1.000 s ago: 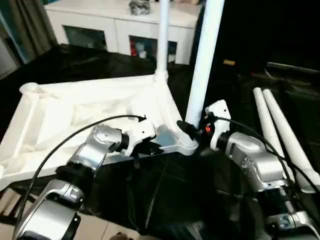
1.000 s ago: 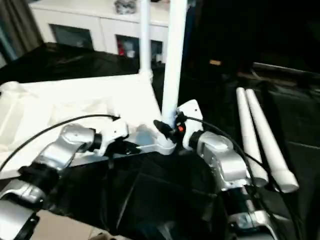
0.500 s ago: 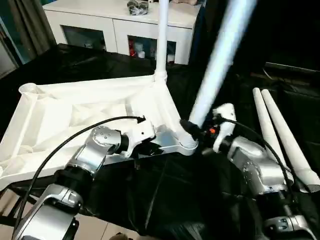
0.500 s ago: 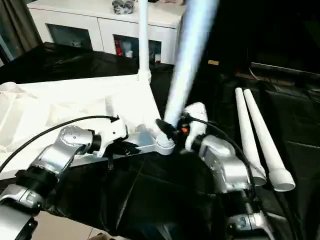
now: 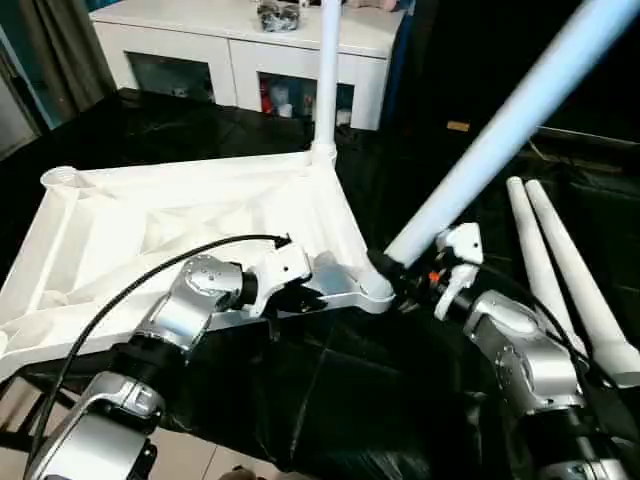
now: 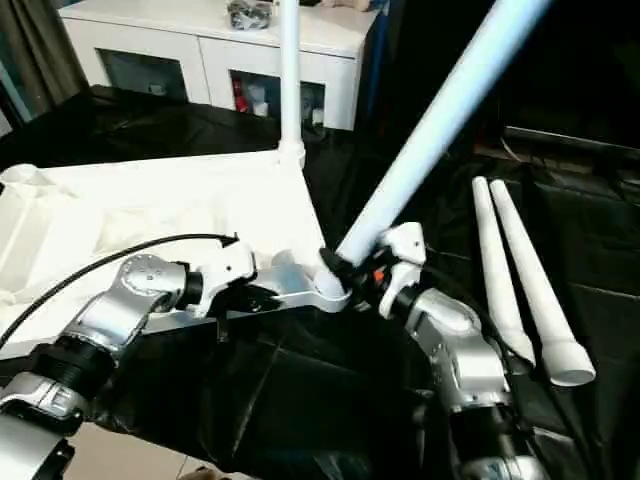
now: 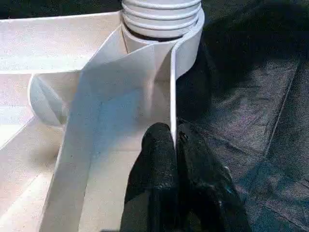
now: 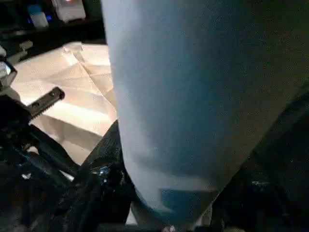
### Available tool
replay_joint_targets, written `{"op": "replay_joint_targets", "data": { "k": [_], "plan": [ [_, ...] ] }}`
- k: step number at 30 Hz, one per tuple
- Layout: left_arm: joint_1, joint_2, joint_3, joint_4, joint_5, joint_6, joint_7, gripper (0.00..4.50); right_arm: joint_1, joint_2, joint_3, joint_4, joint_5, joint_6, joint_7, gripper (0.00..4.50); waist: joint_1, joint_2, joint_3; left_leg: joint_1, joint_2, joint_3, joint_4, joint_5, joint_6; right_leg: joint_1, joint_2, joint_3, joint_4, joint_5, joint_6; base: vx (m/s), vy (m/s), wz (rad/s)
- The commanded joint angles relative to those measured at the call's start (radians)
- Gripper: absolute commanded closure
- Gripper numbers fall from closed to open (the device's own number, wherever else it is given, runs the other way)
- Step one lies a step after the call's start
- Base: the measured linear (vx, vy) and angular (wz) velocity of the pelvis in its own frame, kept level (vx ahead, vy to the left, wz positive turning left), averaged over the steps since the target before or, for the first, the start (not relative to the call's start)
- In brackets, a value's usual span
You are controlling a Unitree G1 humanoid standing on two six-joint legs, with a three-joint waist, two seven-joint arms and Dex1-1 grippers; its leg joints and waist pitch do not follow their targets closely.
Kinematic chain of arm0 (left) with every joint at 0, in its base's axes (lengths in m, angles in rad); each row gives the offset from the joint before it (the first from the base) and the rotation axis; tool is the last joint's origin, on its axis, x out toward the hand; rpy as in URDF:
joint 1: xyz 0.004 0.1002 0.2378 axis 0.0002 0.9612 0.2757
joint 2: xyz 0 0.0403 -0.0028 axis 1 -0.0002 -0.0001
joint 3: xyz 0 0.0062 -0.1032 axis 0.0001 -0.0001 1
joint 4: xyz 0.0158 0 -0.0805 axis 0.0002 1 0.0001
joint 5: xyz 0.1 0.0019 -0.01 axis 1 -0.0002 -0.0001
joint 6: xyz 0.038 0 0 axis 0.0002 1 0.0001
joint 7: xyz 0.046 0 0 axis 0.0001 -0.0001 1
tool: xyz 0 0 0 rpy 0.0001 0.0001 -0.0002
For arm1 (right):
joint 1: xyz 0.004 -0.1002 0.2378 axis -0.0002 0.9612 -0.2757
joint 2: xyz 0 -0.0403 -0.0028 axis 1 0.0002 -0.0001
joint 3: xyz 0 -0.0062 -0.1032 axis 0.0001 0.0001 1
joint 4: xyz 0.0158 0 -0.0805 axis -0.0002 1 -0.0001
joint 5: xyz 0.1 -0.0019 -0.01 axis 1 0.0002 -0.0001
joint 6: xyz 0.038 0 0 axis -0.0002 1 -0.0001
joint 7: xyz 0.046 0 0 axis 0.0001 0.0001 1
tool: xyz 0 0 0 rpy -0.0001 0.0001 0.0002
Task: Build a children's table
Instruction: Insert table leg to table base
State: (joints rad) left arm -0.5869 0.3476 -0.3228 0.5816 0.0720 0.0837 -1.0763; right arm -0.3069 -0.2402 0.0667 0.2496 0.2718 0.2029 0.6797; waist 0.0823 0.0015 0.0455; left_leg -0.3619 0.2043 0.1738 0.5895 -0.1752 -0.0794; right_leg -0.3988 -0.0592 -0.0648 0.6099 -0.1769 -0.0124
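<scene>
White plastic tabletop (image 5: 180,225) lies ribs-up on the black-draped desk (image 5: 330,400), so its corner sockets face upward for the legs. In the head views, 1 leg (image 5: 326,70) already stands upright in the far corner at about 12 o'clock, its long axis vertical. The right hand (image 5: 400,283) is clenched around the base of a second leg (image 5: 500,125), whose long axis slants up toward 2 o'clock, with its lower end in the mouth of the near socket (image 5: 372,291); I judge it is unseated. 2 spare legs (image 5: 560,270) lie side by side at 3 o'clock. From the left wrist, the left hand (image 7: 173,145) pinches the tabletop's thin rim, probably steadying it. From the right wrist, that slanted leg looms large beside the fingers (image 8: 104,186).
</scene>
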Motion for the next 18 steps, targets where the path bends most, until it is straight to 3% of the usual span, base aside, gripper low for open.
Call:
{"op": "replay_joint_targets", "data": {
  "k": [1,14,18],
  "plan": [
    [0.009,0.018,0.02,0.013,0.004,-0.001,0.03,4.5,0.015,-0.013,0.071,0.066,-0.063,0.056,0.01,2.62,-0.003,-0.008,-0.049,0.009,0.022,-0.011,-0.076,-0.296,0.007,0.034,-0.082,0.045,-0.106,-0.497,-0.097,0.0,0.0,0.0],
    [-0.017,0.048,-0.012,0.027,0.016,-0.048,-0.047,4.5,-0.059,-0.032,0.182,0.179,-0.118,0.082,0.131,2.62,-0.026,-0.014,-0.049,0.014,0.022,-0.017,-0.079,-0.368,-0.002,0.027,-0.081,0.043,-0.115,-0.542,-0.089,0.0,0.0,0.0],
    [-0.034,0.067,-0.025,0.023,-0.001,-0.094,-0.123,4.5,-0.078,-0.036,0.201,0.215,-0.125,0.08,0.186,2.62,-0.026,-0.012,-0.053,0.015,0.025,-0.018,-0.082,-0.368,-0.003,0.029,-0.081,0.045,-0.11,-0.494,-0.108,0.0,0.0,0.0]
  ]
}}
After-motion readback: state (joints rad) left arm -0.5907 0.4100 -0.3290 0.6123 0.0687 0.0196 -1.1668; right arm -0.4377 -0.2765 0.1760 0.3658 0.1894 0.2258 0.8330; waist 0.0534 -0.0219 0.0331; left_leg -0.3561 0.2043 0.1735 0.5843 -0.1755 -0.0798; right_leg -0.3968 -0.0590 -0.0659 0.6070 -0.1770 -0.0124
